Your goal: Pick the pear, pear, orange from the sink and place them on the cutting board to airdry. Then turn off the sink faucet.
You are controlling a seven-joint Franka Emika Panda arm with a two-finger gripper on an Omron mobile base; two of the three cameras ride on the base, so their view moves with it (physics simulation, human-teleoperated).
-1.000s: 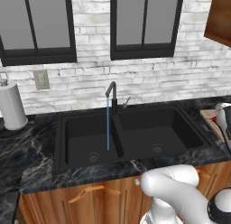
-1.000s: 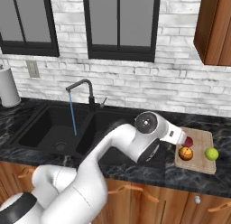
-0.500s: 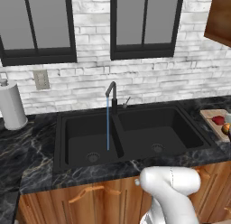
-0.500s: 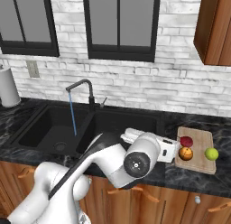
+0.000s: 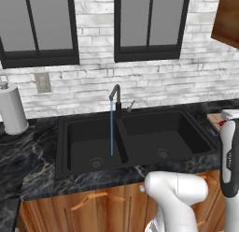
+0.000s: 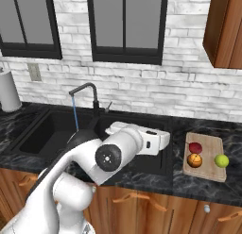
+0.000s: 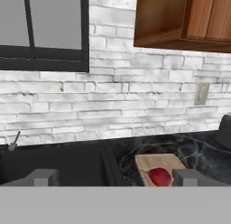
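The dark red pear (image 6: 195, 147), the orange (image 6: 194, 159) and the yellow-green pear (image 6: 221, 160) all lie on the tan cutting board (image 6: 208, 169), right of the black sink (image 6: 42, 134). My gripper (image 6: 166, 139) hovers over the sink's right basin, pointing at the back wall and a short way left of the board. In the hand view the gripper (image 7: 116, 178) is open and empty, its fingertips (image 7: 45, 177) wide apart. Beyond them are the red pear (image 7: 159, 175) and the board (image 7: 155, 161). A blue stream runs from the black faucet (image 5: 114, 93) into the sink's left basin (image 5: 93, 147).
A paper towel roll (image 5: 11, 109) stands on the dark marble counter left of the sink. A wooden wall cabinet (image 6: 227, 30) hangs above the board. The faucet's thin lever (image 5: 131, 105) sits at its base. My white forearm (image 5: 229, 156) rises at the right edge.
My hand has drawn back to the left from over the cutting board toward the sink. The three fruits have stayed on the board. Water keeps running.
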